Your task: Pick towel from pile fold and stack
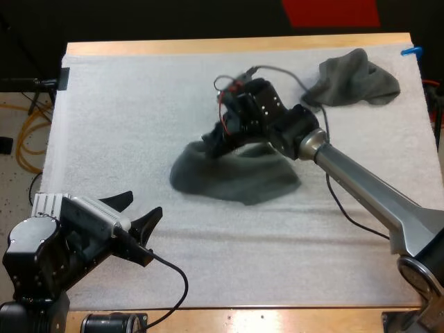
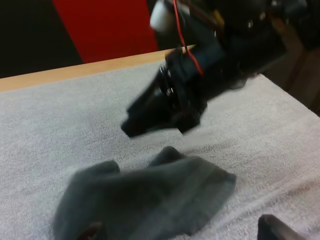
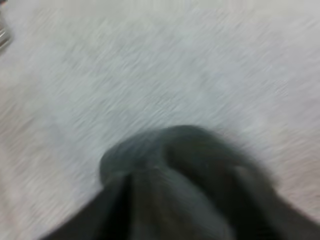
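Fingers (image 1: 118,200) of the black left gripper (image 1: 143,206) stood wide apart at 7 o'clock. Centred on the white mat (image 1: 125,104) lay a limp dark grey-green towel (image 1: 236,179), with the right gripper (image 1: 220,139) at its 11 o'clock edge, grip untellable. It looked light and floppy, best pinched at a corner.

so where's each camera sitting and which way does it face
high: behind both arms, facing forward and down over the mat; shows left arm, jaws open, and right arm at the spread towel
left wrist: on the left arm, facing forward at that towel and the right arm
right wrist: on the right arm, facing down at mat; dark blur close
shared: high and left wrist both show towel and right arm
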